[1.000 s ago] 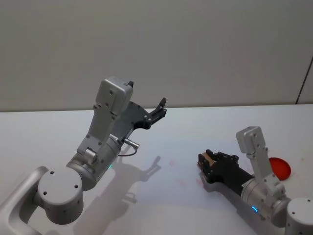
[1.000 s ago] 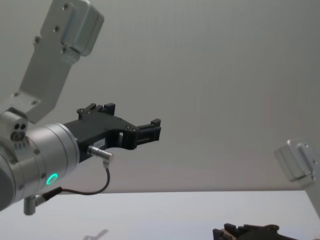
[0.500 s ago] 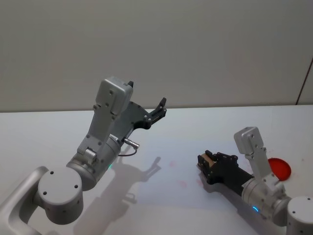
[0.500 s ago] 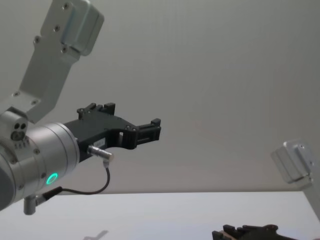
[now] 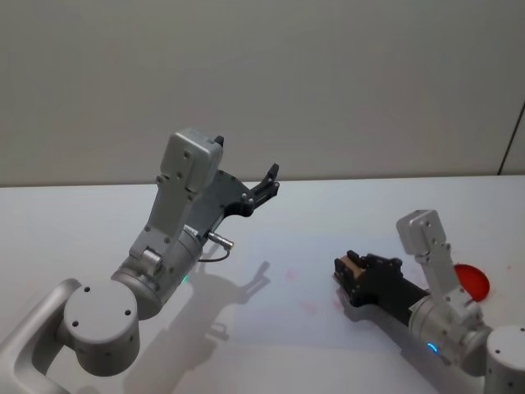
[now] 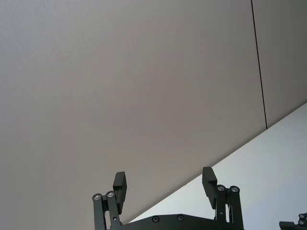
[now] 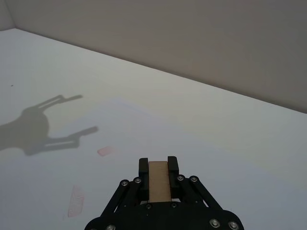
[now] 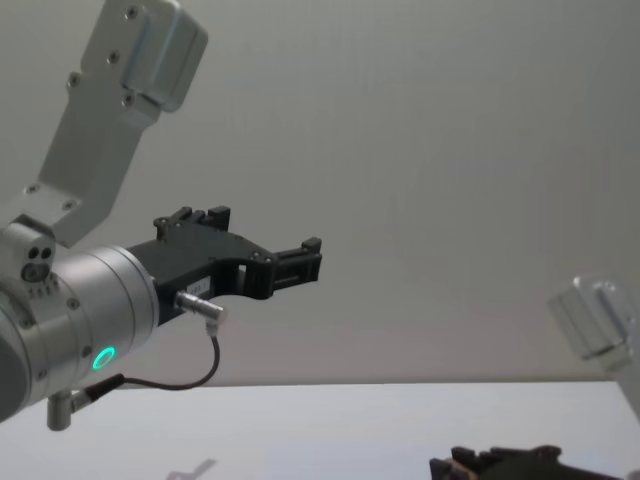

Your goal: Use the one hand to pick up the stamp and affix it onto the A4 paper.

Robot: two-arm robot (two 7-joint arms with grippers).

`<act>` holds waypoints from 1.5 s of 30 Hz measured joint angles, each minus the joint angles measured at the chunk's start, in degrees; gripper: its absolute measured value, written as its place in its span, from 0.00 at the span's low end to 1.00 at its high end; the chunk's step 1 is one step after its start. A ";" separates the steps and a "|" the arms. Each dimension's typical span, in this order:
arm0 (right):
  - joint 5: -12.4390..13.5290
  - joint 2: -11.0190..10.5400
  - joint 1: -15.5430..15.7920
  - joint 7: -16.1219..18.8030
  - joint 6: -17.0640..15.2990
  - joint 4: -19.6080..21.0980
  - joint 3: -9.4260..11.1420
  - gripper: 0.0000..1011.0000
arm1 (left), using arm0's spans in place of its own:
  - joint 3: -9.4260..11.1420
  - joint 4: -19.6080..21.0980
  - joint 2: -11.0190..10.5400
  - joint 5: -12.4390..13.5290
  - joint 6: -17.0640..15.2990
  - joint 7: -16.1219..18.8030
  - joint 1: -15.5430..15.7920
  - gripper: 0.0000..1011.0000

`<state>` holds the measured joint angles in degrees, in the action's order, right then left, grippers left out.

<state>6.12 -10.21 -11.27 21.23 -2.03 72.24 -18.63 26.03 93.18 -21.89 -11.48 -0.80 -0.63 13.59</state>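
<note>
Stamp (image 7: 159, 186), one, in right pincer (image 7: 158, 165)

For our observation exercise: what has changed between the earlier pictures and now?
The right end effector, shut on the stamp, shifted very slightly to the robot's right. The left end effector stayed raised and open.

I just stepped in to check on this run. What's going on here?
The right gripper is shut on the small wooden stamp and holds it low over the A4 paper on the white table. I cannot tell whether the stamp touches the sheet. Faint red marks show on the paper ahead of it. A round red disc lies beside the right arm. The left gripper is raised above the table, open and idle.
</note>
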 joint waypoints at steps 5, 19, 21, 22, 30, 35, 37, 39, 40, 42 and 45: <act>1.45 -0.17 0.01 -0.08 -0.12 1.69 0.37 0.21 | 0.00 0.00 0.00 0.00 0.00 0.00 0.00 0.99; 6.85 -2.74 2.48 -0.96 -0.71 10.02 2.54 0.21 | 0.00 0.00 0.00 0.00 0.00 0.00 0.00 0.99; 7.24 -3.28 2.99 -1.00 -0.74 10.76 2.85 0.21 | 0.00 0.00 0.00 0.00 0.00 0.00 0.00 0.99; 7.62 -3.78 3.45 -1.02 -0.75 11.58 3.15 0.21 | 0.00 0.00 0.00 0.00 0.00 0.00 0.00 0.99; 8.79 -6.85 6.02 -0.99 -0.47 14.30 4.97 0.21 | 0.00 0.00 0.00 0.00 0.00 0.00 0.00 0.99; 9.13 -9.05 7.70 -1.22 -0.04 15.02 6.38 0.21 | 0.00 0.00 0.00 0.00 0.00 0.00 0.00 0.99; 9.14 -9.66 8.17 -1.41 0.03 15.04 6.79 0.21 | 0.00 0.00 0.00 0.00 0.00 0.00 0.00 0.99; 9.13 -10.38 8.69 -1.72 0.12 15.03 7.25 0.21 | 0.00 0.00 0.00 0.00 0.00 0.00 0.00 0.99; 9.03 -10.86 9.00 -1.96 0.20 14.86 7.57 0.21 | 0.00 0.00 0.00 0.00 0.00 0.00 0.00 0.99; 8.87 -11.31 9.31 -2.21 0.26 14.56 7.89 0.21 | 0.00 0.00 0.00 0.00 0.00 0.00 0.00 0.99; 8.44 -12.03 9.72 -2.73 0.41 13.83 8.38 0.21 | 0.00 0.00 0.00 0.00 0.00 0.00 0.00 0.99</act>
<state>14.56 -22.24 -1.55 18.50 -1.63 86.07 -10.25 26.03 93.18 -21.89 -11.48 -0.80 -0.63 13.59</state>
